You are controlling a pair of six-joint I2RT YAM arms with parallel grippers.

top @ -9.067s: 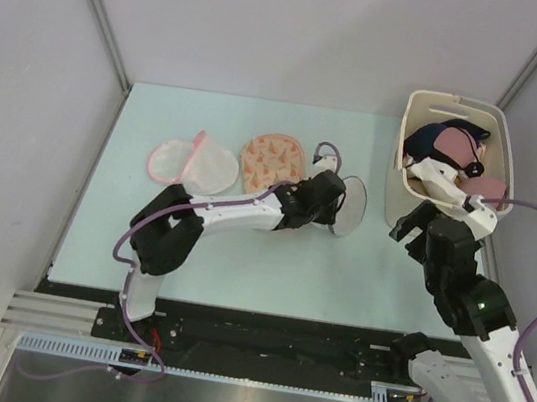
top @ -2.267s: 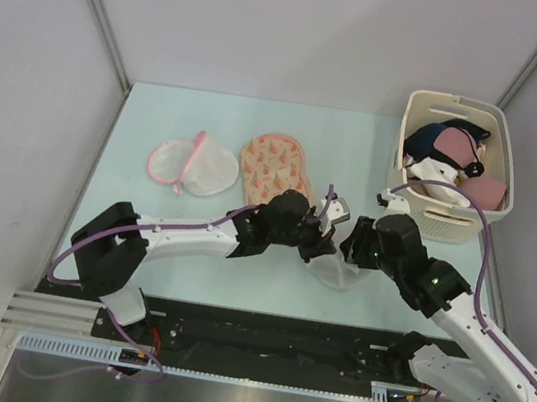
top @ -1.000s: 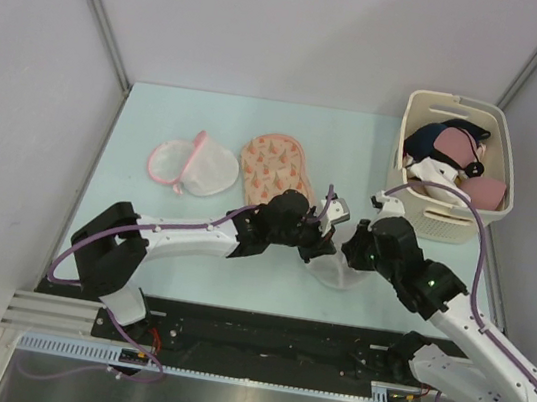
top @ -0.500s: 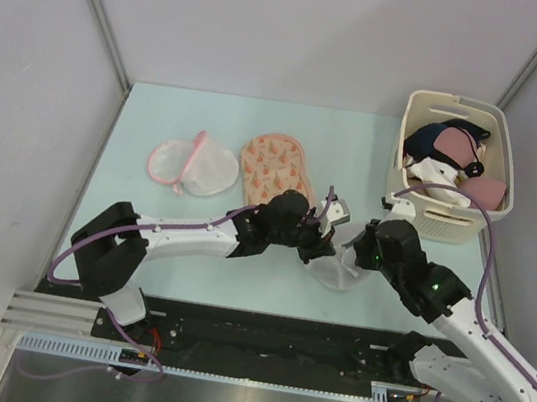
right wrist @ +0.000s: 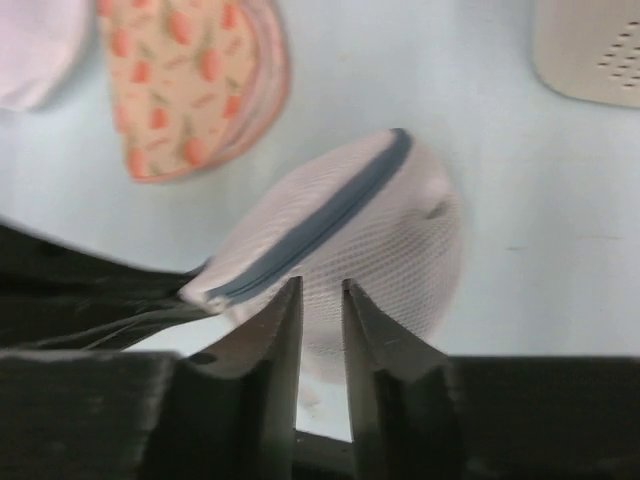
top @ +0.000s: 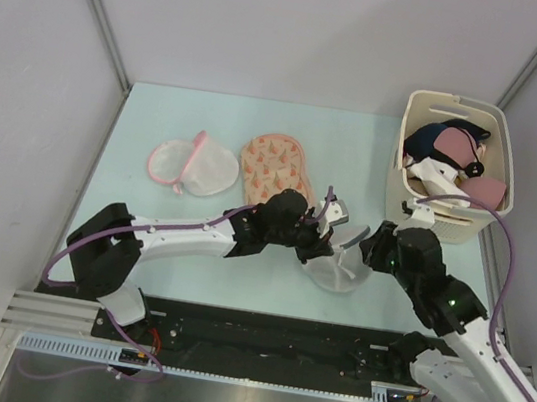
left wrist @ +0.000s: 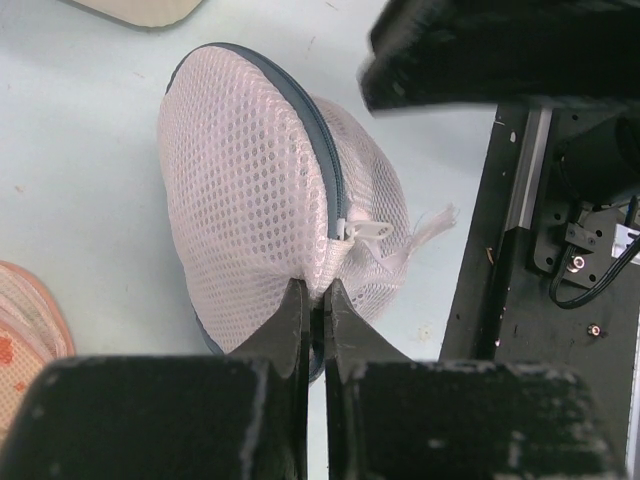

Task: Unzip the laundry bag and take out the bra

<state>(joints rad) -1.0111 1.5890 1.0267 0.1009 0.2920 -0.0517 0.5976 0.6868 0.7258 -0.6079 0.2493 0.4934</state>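
A white mesh laundry bag [top: 341, 270] with a blue-grey zipper [left wrist: 327, 150] stands on edge at the table's front middle. Its zipper looks closed, and the white pull [left wrist: 366, 231] hangs free beside a frayed tag. My left gripper [top: 327, 242] is shut on a fold of the mesh just below the pull [left wrist: 315, 286]. My right gripper [top: 374, 249] hovers just right of the bag, its jaws a little apart with nothing between them [right wrist: 320, 287]; the bag [right wrist: 385, 235] lies just beyond its tips. The bra is hidden from view.
A cream basket [top: 504, 168] full of garments stands at the back right. A peach patterned pad [top: 276, 164] and a pink-edged mesh bag [top: 193, 166] lie behind the left arm. The table's black front edge [left wrist: 520, 250] is close to the bag.
The right gripper has opened and drawn back to the right, away from the bag's zipper. The left gripper keeps its pinch on the mesh and has not moved.
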